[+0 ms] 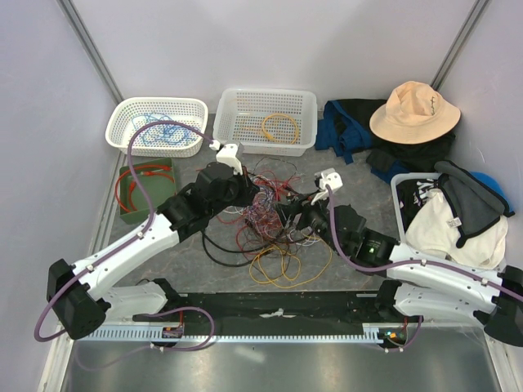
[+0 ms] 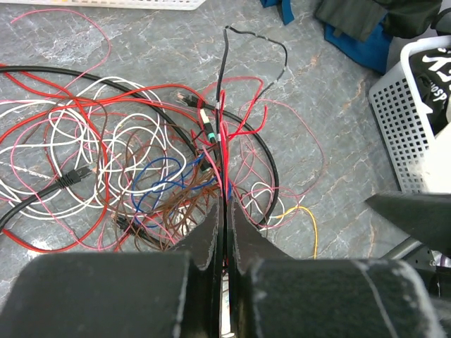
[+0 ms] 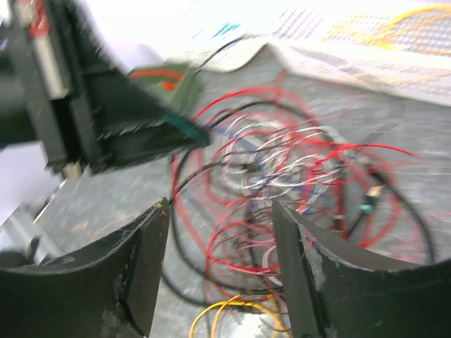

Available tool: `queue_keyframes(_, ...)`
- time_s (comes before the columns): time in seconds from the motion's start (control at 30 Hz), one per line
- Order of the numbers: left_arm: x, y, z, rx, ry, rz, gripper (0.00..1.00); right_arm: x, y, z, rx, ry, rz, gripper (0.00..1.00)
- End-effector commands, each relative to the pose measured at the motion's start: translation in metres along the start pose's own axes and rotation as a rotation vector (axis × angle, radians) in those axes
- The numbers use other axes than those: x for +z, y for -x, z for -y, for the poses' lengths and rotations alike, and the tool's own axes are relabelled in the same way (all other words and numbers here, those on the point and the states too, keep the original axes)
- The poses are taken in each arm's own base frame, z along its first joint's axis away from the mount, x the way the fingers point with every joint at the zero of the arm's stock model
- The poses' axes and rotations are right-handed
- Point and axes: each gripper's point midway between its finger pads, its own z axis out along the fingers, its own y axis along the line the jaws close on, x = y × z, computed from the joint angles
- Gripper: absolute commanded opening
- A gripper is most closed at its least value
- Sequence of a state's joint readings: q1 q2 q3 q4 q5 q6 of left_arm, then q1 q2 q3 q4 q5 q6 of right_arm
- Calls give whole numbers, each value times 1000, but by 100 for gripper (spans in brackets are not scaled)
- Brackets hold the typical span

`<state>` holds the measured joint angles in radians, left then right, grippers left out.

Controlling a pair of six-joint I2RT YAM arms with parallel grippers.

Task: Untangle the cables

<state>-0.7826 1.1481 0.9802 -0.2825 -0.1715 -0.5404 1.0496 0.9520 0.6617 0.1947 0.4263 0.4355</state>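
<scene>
The cables (image 1: 265,216) lie in a tangle of red, white, blue, maroon and black wires at the table's middle. Yellow loops (image 1: 282,265) and a thicker black loop (image 1: 219,251) lie at its near side. My left gripper (image 1: 248,194) is at the tangle's left edge. In the left wrist view it (image 2: 225,209) is shut on a thin black wire (image 2: 223,77) and red strands that run up from the jaws and bend over in loose loops. My right gripper (image 1: 299,214) is at the tangle's right side. In the blurred right wrist view it (image 3: 220,211) is open and empty above the tangle (image 3: 282,176).
At the back stand a white basket with blue cables (image 1: 157,124) and a white basket with an orange cable (image 1: 265,121). A green box with red cable (image 1: 145,188) stands left. A hat (image 1: 414,110), dark clothes and a basket of laundry (image 1: 448,214) are at the right.
</scene>
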Motion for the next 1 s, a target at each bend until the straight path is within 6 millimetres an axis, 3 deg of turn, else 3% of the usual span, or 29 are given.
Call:
queue_keyframes(0.0, -5, 9, 8, 21, -45, 27, 2, 6, 6, -41, 20, 191, -1, 66)
queue_keyframes(0.2, -2, 9, 11, 12, -50, 17, 2, 17, -19, -63, 0, 292, -94, 65)
queue_keyframes(0.43, -3, 11, 14, 5, -62, 21, 2, 37, -41, -52, -36, 224, -129, 59)
queue_keyframes(0.53, -2, 10, 14, -1, -60, 15, 2, 45, -44, -48, -46, 196, -125, 43)
queue_keyframes(0.57, -2, 10, 14, -4, -58, 17, 2, 46, -44, -46, -48, 188, -123, 31)
queue_keyframes(0.6, -2, 10, 14, -3, -59, 15, 2, 45, -42, -45, -47, 182, -115, 24)
queue_keyframes(0.67, -4, 13, 10, -5, -36, 25, 2, 39, -31, -41, -38, 164, -84, 8)
queue_keyframes(0.73, -4, 15, 4, -5, -1, 37, 2, 28, -13, -40, -26, 161, -46, 0)
queue_keyframes(0.83, -8, 23, -6, -8, 59, 59, 39, 12, 8, -36, -34, 141, -22, 0)
queue_keyframes(0.87, -10, 26, -10, -21, 86, 70, 77, 8, 4, -29, -47, 116, -51, 0)
queue_keyframes(0.93, -16, 34, -21, -27, 148, 95, 99, -2, 22, -25, -47, 89, -21, 0)
queue_keyframes(0.97, -20, 37, -25, -32, 168, 108, 100, -7, 21, -20, -56, 73, -35, 0)
